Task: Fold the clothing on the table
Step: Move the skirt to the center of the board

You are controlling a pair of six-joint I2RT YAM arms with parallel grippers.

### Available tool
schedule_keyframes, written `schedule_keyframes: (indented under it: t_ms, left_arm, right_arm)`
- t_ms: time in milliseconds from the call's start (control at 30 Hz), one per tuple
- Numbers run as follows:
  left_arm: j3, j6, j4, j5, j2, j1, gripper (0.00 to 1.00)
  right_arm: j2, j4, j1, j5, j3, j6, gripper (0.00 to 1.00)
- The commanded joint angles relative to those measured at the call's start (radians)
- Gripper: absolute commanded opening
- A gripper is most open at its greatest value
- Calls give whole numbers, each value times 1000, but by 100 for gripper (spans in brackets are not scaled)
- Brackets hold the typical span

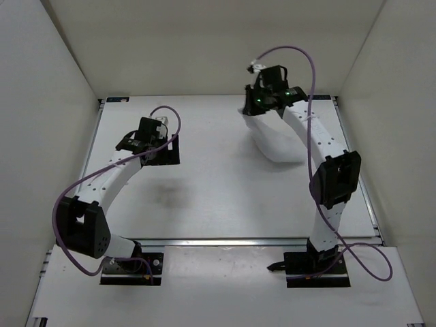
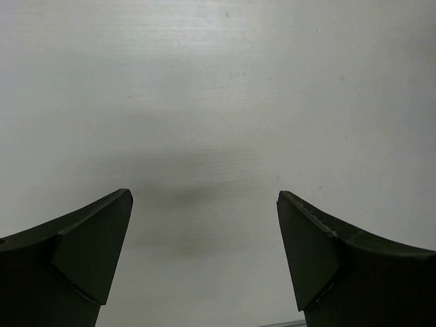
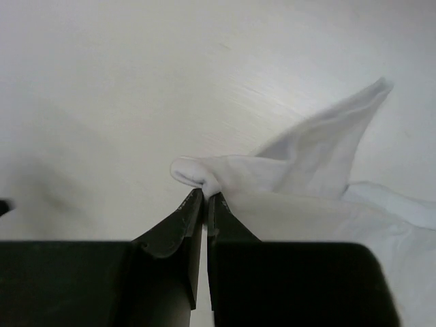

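White clothing [image 1: 276, 139] hangs over the back right of the counter [image 1: 204, 204], an edge pinched in the right end effector [image 3: 206, 195], seemingly starting the first fold, which next calls for carrying it across; the left end effector [image 2: 204, 195] hangs spread.

One clothing [image 1: 276, 141], one table [image 1: 218, 194], two arms [image 1: 102, 180] [image 1: 319, 139], two end effectors [image 2: 204, 199] [image 3: 206, 195]

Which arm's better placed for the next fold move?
Right. The right gripper is shut on a pinched edge of the clothing over the back right of the table. The left gripper is open over bare table, apart from the fabric, so it would have to travel first.
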Motion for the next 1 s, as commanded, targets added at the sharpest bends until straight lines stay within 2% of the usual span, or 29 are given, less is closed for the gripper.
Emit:
schedule_keyframes:
  t_ms: [0, 67, 233, 367, 500, 600, 767, 833, 900, 967]
  left_arm:
    - [90, -13, -14, -64, -85, 23, 99]
    - [129, -12, -24, -98, -107, 29, 99]
    - [179, -15, -34, -136, -168, 60, 99]
    - [196, -19, -37, -139, -187, 49, 99]
    - [120, -35, -11, -109, -220, 49, 99]
    - [61, -45, 18, -75, -239, 42, 99]
    - [9, -39, 35, -37, -225, 26, 99]
    - [-6, -30, 51, -20, -214, 3, 99]
    - [-23, -41, 66, 2, -187, -17, 99]
    - [-58, -47, 93, 15, -159, -47, 99]
  right_arm:
    - [-60, 26, 77, -143, 171, 18, 0]
    - [-100, 79, 79, -183, 230, 33, 0]
    - [-177, 169, -44, -254, 156, 38, 0]
    - [-218, 162, -108, -265, -104, 18, 0]
    - [-272, 256, -128, -266, -444, 41, 0]
    - [-293, 276, -158, -283, -624, 85, 0]
    - [-329, 250, -257, -246, -798, 87, 0]
    - [-345, 247, -317, -242, -815, 85, 0]
    - [-365, 239, -331, -208, -827, 84, 7]
    - [-381, 221, -381, -177, -821, 73, 27]
